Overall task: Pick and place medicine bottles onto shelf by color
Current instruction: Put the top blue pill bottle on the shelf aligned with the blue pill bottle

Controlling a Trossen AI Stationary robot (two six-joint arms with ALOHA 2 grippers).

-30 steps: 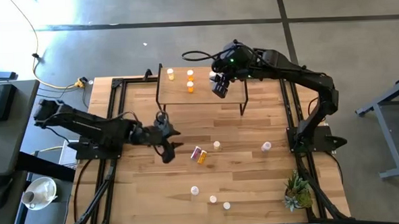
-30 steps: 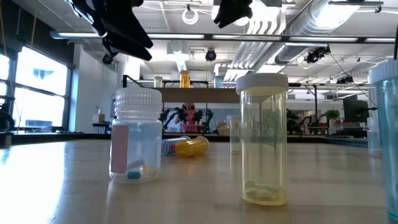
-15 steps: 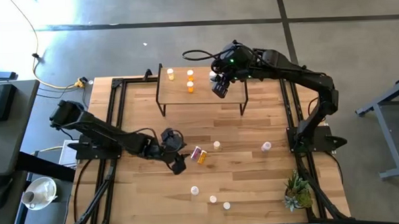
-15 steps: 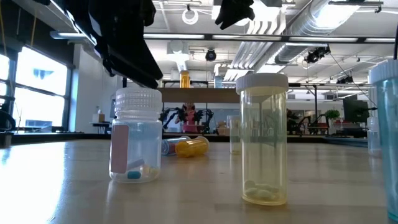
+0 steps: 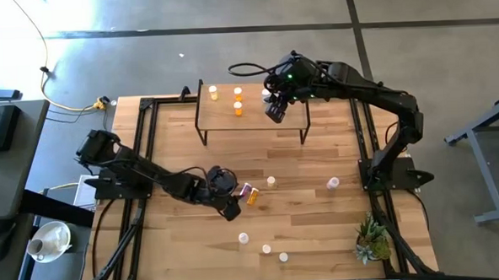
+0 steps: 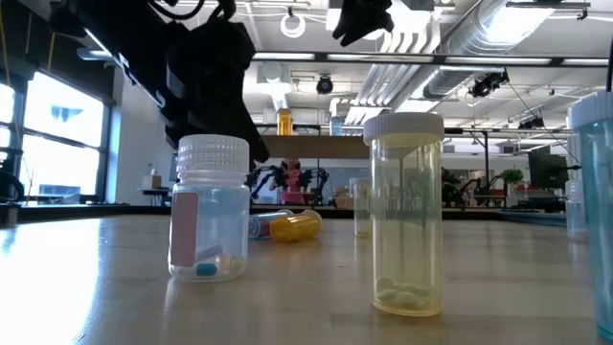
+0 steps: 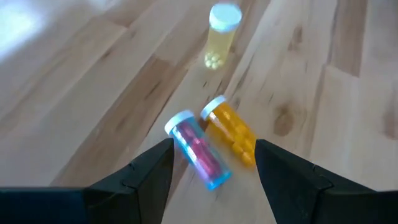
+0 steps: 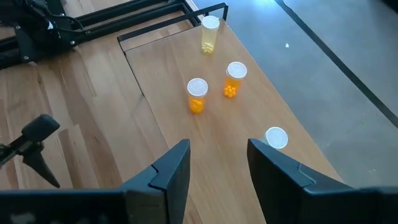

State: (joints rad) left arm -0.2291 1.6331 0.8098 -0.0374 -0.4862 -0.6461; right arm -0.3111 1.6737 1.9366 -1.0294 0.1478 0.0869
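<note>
Two medicine bottles lie on their sides mid-table: a pink-purple one (image 7: 198, 149) and an orange one (image 7: 231, 132). A yellowish one (image 7: 221, 34) stands beyond them. My left gripper (image 5: 230, 207) hangs open just left of the lying pair, slanting down at them, fingers apart and touching nothing. The shelf (image 5: 253, 114) at the far side carries two orange bottles (image 8: 196, 95) (image 8: 234, 79), a yellowish one (image 8: 209, 34) and a whitish one (image 8: 275, 137), all upright. My right gripper (image 5: 274, 112) hovers open above the shelf's right part, with nothing between its fingers.
More bottles stand on the table: one at the right (image 5: 332, 184) and three near the front edge (image 5: 243, 238) (image 5: 266, 250) (image 5: 283, 257). A small green plant (image 5: 372, 240) sits at the near right corner. Black frame rails (image 5: 140, 153) run along the table's sides.
My left gripper has come down and moved toward the table's right and near side, up to the two lying bottles, rolling a little. Its fingers stay apart. The bottles have not moved.
</note>
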